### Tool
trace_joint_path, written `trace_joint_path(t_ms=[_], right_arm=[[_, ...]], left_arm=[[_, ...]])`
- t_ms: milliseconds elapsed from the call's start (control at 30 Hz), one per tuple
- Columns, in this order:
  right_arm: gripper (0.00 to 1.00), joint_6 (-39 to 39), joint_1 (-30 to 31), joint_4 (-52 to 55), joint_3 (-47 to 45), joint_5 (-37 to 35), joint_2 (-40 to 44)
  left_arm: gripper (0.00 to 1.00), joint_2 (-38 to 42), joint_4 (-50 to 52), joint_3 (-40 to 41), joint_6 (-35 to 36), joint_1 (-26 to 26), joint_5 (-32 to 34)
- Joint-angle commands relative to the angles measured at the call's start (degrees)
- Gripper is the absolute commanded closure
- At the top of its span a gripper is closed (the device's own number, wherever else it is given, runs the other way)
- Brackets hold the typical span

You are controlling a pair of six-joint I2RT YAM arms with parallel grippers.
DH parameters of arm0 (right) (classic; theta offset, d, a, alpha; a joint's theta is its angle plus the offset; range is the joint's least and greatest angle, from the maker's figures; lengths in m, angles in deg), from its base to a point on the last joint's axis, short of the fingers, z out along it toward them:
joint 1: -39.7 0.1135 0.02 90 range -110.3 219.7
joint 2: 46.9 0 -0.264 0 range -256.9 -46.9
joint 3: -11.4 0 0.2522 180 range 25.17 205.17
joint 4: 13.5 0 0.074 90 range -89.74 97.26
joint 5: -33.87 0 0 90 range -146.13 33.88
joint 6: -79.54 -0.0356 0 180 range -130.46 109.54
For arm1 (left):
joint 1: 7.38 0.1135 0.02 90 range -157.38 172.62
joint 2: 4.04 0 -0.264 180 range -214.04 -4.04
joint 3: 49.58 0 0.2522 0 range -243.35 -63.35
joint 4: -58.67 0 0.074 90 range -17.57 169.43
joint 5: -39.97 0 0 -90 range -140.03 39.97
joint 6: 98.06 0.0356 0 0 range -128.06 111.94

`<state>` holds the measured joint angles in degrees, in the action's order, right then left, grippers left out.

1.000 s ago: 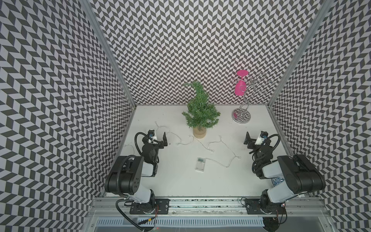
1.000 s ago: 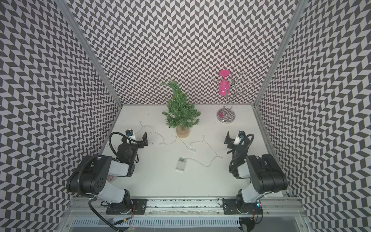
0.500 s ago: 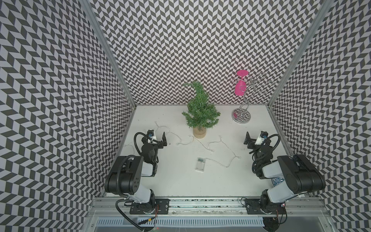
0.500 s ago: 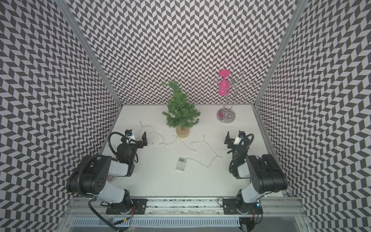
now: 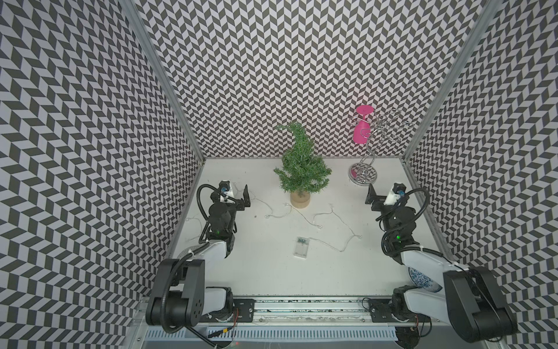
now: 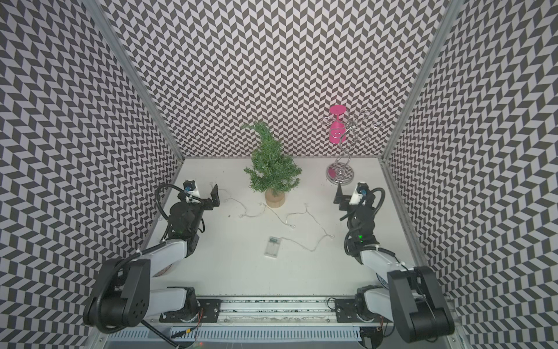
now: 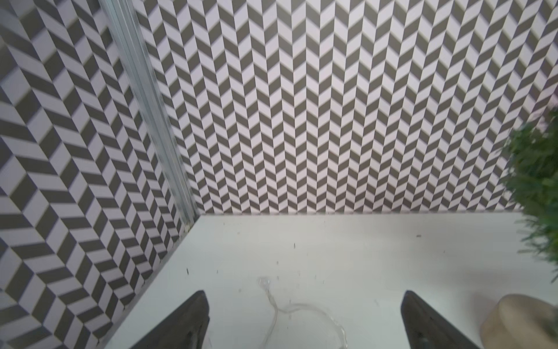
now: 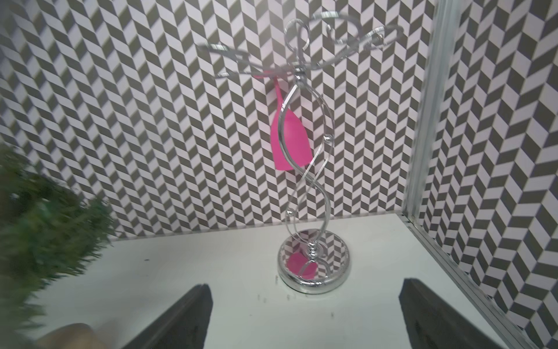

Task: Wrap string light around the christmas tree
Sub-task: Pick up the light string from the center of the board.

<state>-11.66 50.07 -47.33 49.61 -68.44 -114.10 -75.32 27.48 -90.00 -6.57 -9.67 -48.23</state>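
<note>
The christmas tree (image 5: 302, 169) (image 6: 271, 169) stands upright on its tan base (image 5: 299, 200) at the back middle of the white table. The string light (image 5: 332, 213) (image 6: 305, 211) lies loose on the table in front of it, running from near my left gripper to its clear battery box (image 5: 302, 247) (image 6: 270, 247). My left gripper (image 5: 235, 197) (image 7: 303, 294) is open over one end of the wire (image 7: 273, 302) and holds nothing. My right gripper (image 5: 381, 196) (image 8: 305, 284) is open and empty, facing the rack. The tree's edge shows in both wrist views (image 7: 537, 169) (image 8: 45, 229).
A chrome rack (image 5: 363, 176) (image 8: 302, 187) with a hanging pink glass (image 5: 360, 130) (image 8: 290, 142) stands at the back right. A blue-patterned plate (image 5: 421, 279) lies under the right arm. Patterned walls enclose the table on three sides.
Both grippers have shifted slightly toward the back in the top views and stay open. The string light and the tree have not moved.
</note>
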Motion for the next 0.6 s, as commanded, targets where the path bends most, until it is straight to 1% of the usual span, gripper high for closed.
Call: trace_joint_path(t_ms=[0, 33, 100, 200, 300, 367, 467, 500, 567], right_arm=[[0.01, -4.8, 3.9, 18.2, 5.1, -2.1, 3.7], [0.01, -6.4, 5.2, 21.7, 6.7, -2.2, 4.7], [0.01, -11.3, 7.8, 32.4, 10.6, -2.2, 7.0], [0.01, -18.2, 10.0, 45.7, 14.0, -0.4, 11.6], [0.01, -22.8, 10.3, 53.0, 13.6, 4.4, 17.0], [0.01, -25.7, 10.3, 56.6, 13.0, 7.1, 19.7], [0.01, -29.1, 10.3, 61.7, 12.2, 11.0, 22.3], [0.01, -29.7, 10.3, 62.6, 11.8, 12.6, 22.9], [0.01, -31.9, 10.4, 63.8, 10.5, 15.3, 24.1]], left_arm=[[0.01, 4.7, 19.1, -5.7, -0.5, -0.3, -4.2], [0.01, 5.7, 23.8, -7.7, -0.5, -0.3, -5.9], [0.00, 7.5, 33.3, -11.9, -0.1, -0.8, -9.6], [0.00, 11.2, 42.8, -15.2, 0.5, -2.6, -11.0], [0.01, 15.3, 48.8, -17.1, 1.2, -5.2, -13.2], [0.02, 17.0, 52.9, -18.6, 0.0, -7.2, -14.7], [0.09, 17.9, 57.5, -20.0, -2.6, -9.7, -19.9], [0.12, 17.9, 58.6, -20.2, -3.5, -11.3, -20.4], [0.15, 18.1, 60.5, -20.4, -4.4, -15.1, -20.2]])
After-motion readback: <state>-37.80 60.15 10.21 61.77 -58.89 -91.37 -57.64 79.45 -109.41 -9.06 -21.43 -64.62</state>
